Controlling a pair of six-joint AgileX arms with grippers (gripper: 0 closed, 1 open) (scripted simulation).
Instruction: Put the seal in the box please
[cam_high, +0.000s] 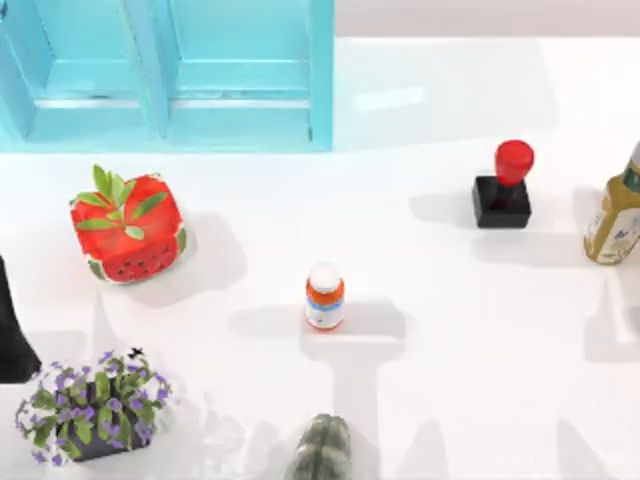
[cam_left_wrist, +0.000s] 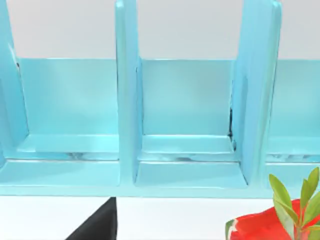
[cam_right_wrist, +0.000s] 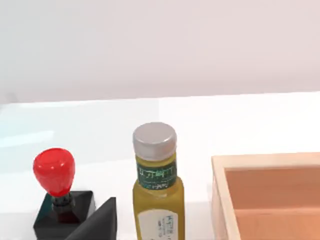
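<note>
Right of table: seal (cam_high: 503, 186) upright, beside right fingers (cam_right_wrist: 97, 222).

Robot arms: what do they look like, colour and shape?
Plain matte black, with no markings or cables visible. The left arm is a dark, smooth slab at the top view's left edge. The left tool and right tool each show a sharp black wedge.

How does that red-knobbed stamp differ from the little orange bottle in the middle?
The seal has a black square base and a glossy red knob; the pill bottle is round, orange and white, with a white cap. The seal sits toward the table's right, the pill bottle near the centre. Both stand upright, untouched.
</note>
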